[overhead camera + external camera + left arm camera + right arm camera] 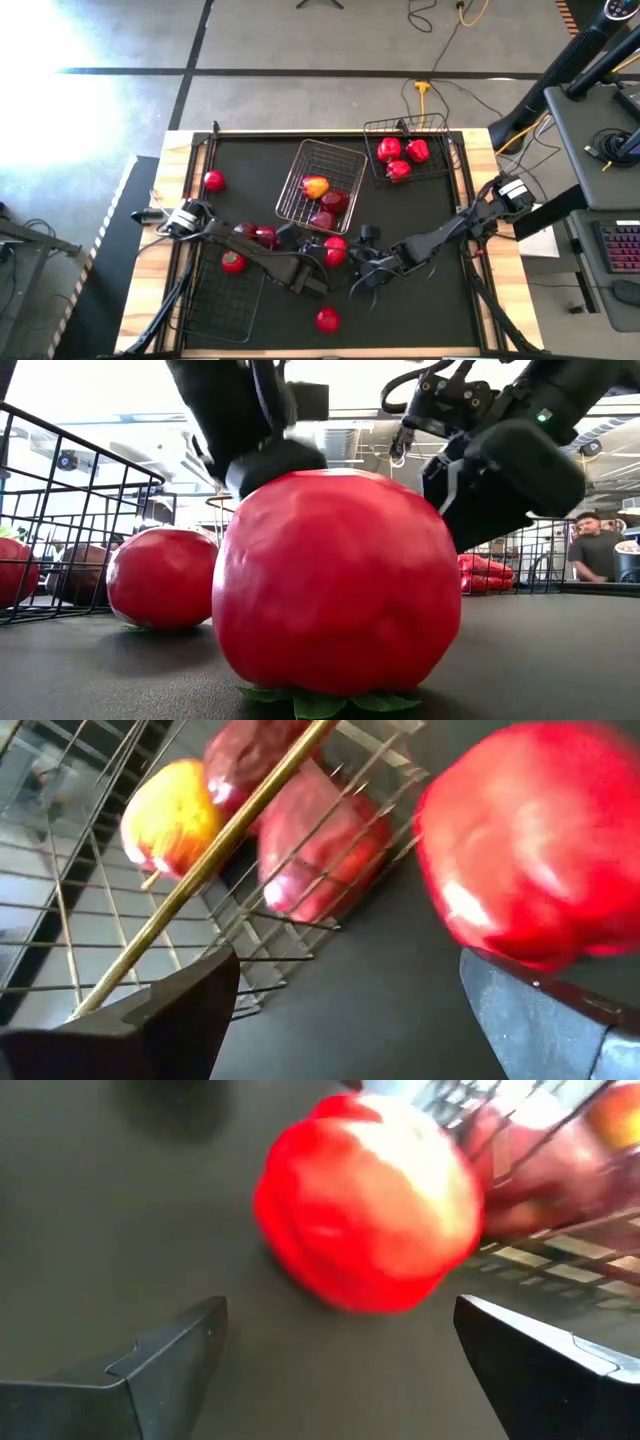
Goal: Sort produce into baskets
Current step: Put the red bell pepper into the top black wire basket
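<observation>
We see both jaws converge mid-desk on one red pepper, which sits on the black mat just below the silver basket (345,160). Left jaws (318,262) stand apart, pepper ahead and off to one side. Right jaws (367,268) also stand apart, pepper dead ahead between the fingers; we judge the right arm better lined up. The pepper is lobed and blocky, not round; it lies on its side, with smooth glossy skin. The silver basket holds a yellow-red apple (315,186) and dark apples. Peppers (400,155) fill the black basket (440,125).
</observation>
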Motion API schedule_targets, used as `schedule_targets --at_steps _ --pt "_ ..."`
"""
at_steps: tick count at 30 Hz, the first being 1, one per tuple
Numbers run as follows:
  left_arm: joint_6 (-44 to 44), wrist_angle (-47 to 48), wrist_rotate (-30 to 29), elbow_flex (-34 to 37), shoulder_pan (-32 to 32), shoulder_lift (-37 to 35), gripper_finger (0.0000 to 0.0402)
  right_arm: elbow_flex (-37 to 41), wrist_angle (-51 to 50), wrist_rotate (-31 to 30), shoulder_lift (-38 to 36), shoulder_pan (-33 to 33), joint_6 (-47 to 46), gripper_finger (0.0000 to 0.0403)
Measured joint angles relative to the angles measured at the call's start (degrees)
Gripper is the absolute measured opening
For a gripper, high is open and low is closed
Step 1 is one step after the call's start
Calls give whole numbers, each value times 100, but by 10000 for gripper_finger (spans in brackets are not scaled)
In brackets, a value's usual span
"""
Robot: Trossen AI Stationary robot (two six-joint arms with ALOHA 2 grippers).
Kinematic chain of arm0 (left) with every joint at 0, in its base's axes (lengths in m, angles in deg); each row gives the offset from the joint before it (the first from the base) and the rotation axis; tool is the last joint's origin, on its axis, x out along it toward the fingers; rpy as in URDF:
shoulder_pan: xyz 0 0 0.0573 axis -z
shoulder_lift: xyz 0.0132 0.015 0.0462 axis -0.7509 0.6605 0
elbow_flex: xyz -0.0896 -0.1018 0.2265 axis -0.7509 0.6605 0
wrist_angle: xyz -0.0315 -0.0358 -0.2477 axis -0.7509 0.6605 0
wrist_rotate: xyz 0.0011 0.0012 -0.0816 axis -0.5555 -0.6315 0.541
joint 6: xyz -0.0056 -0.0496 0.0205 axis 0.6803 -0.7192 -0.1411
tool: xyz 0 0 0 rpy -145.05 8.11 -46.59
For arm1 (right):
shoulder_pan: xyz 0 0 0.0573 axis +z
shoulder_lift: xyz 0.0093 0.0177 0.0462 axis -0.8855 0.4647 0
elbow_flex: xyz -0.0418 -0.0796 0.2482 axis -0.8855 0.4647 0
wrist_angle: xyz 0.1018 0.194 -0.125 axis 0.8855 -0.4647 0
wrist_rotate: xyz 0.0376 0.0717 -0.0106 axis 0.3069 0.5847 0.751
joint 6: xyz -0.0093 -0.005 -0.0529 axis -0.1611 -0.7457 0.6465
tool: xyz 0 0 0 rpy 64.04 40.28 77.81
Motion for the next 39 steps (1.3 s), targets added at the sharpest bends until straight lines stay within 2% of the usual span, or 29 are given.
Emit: schedule_targets --at_steps 3,8,13,17,21,31,39 --pt "-21 -95 1 227 -106 2 359 2 42 -114 0 -121 223 382" --pt "125 -824 162 746 -202 2 359 13 346 694 2 -347 406 382" --pt "681 -2053 212 1128 -215 5 359 15 597 567 1 -373 594 382" --pt "1036 -2534 316 1152 -215 11 359 15 861 763 76 -369 639 382" --pt "1273 -2613 408 1058 -209 26 359 8 1085 934 274 -358 518 382" --pt "1249 -2833 451 1109 -211 31 359 8 1113 1024 634 -353 53 380" --pt "1251 -2764 413 1073 -207 10 359 -1 1095 1006 608 -358 25 322"
